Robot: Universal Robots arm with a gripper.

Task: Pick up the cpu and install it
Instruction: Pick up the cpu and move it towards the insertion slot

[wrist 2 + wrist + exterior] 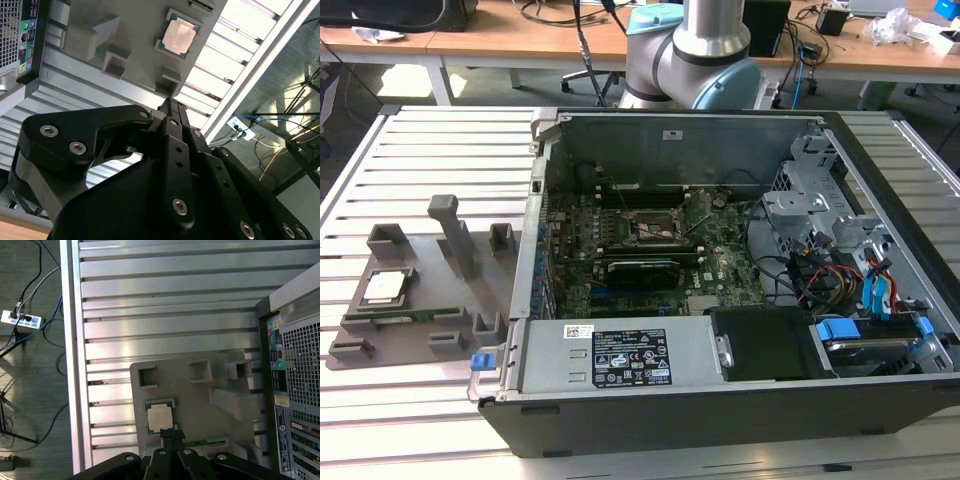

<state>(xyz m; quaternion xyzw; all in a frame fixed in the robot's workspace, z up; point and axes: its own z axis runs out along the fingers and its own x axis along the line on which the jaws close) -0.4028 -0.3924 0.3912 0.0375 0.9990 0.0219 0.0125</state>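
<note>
The cpu (385, 285) is sitting in its slot on the grey holder tray (420, 330), on the exterior view's left of the open PC case (720, 400). In both wrist views the gripper (171, 434) (170, 102) has its fingers pressed together, with the tips pointing near the chip but clear of it.

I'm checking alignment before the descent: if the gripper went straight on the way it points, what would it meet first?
Probably the silver-grey square cpu in the grey moulded tray; the black gripper points at its edge, so it might hit tray first. Depth is unclear.
</note>
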